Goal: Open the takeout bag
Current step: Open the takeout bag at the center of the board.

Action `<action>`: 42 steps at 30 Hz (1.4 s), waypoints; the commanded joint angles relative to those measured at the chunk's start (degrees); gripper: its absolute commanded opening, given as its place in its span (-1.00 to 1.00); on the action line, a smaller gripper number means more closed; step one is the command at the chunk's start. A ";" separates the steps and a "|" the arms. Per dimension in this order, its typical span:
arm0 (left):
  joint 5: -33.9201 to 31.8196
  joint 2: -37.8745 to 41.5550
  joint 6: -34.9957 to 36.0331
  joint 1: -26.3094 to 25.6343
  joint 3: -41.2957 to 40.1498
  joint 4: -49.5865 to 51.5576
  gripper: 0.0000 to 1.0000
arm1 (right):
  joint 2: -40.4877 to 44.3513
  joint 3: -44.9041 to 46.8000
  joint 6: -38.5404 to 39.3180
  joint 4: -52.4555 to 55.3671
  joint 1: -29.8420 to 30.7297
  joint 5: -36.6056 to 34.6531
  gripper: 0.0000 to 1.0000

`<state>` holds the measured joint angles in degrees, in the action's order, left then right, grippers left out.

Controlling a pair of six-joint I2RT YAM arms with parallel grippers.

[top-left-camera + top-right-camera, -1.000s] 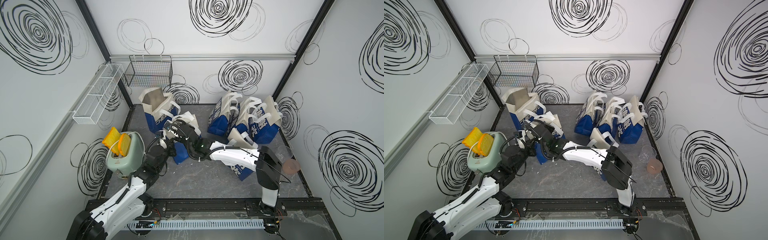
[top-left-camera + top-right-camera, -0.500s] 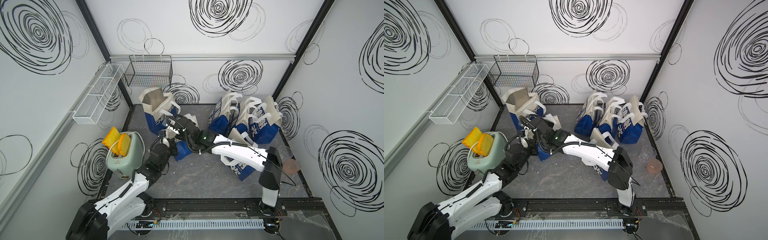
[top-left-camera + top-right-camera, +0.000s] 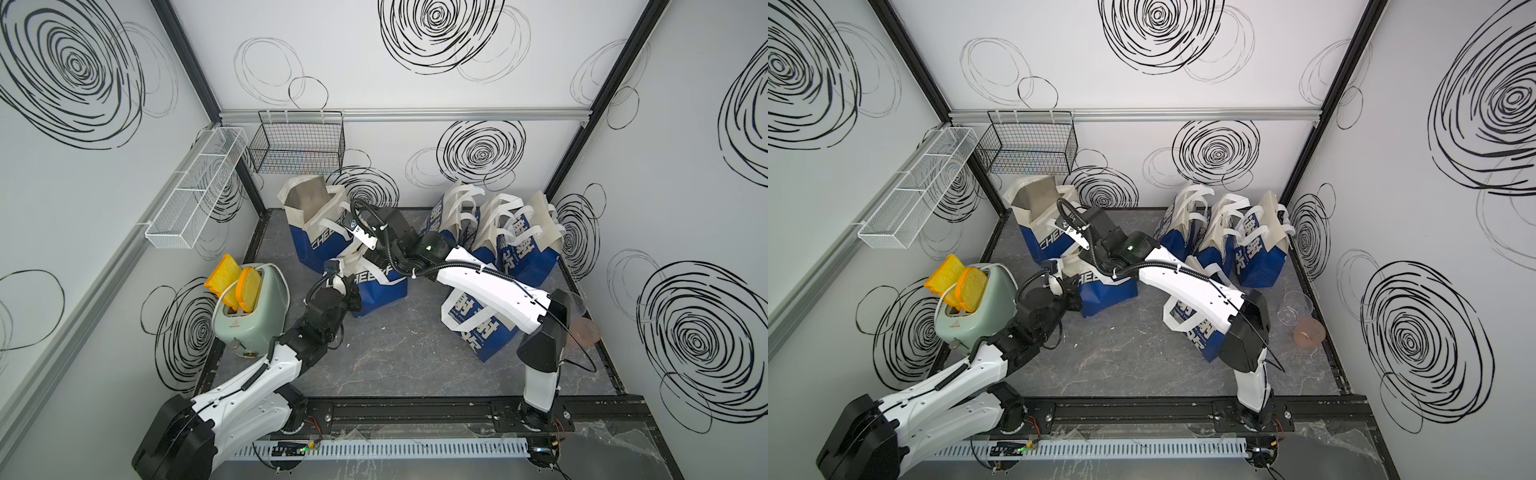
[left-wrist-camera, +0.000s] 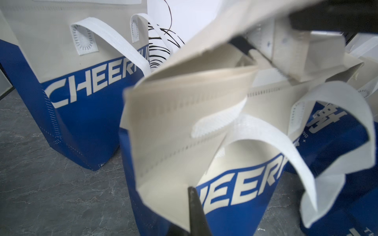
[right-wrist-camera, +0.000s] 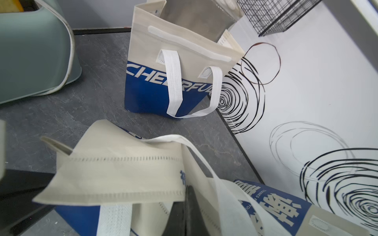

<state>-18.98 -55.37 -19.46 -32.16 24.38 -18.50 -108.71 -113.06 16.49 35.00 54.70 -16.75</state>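
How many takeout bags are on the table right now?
6. An open bag back left; the middle bag mid-table; three bunched bags back right; a front bag under the right arm. The bunch could hide more.

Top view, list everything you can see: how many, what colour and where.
takeout bag: one, blue and beige, table centre
open bag: one, blue and beige, back left
other bags: about four, blue and beige, right side
toaster: one, mint green, left
toast slices: two, yellow-orange, in toaster
wire basket: one, black, back wall
wire rack: one, white, left wall
cups: two, clear and pinkish, right edge
table: dark grey
left hand: shut on takeout bag
right hand: shut on takeout bag
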 commanded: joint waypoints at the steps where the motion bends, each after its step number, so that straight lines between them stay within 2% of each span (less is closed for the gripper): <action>1: -1.41 -1.15 1.00 -0.18 -1.80 11.06 -1.00 | 3.91 -5.27 -4.78 -3.65 -2.82 1.72 -1.00; 8: 0.28 1.08 1.47 -0.27 -1.62 10.65 -1.00 | 5.15 -0.87 -5.72 -2.14 -3.39 4.49 -1.00; 13: 0.73 3.01 1.10 -0.27 -0.76 11.07 -1.00 | 9.05 10.93 -6.47 -7.95 -1.05 3.74 -0.85; 17: 0.96 3.35 1.05 -0.27 0.01 11.25 -1.00 | 11.10 18.53 -6.47 -13.14 1.30 2.44 -0.81; 28: 1.23 4.88 0.85 -0.25 0.33 12.07 -1.00 | 11.17 24.04 -7.87 -18.29 3.95 0.18 -0.60; 37: 0.97 5.80 1.05 -0.27 0.23 12.73 -1.00 | 14.25 28.96 -7.09 -21.55 5.87 -0.63 -0.16; 42: 1.01 5.82 1.09 -0.27 0.18 12.61 -1.00 | 15.07 30.64 -6.65 -22.69 6.30 -2.50 -0.07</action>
<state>-17.65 -49.80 -19.05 -32.58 24.45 -8.23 -95.59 -83.00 9.80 14.61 60.66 -17.28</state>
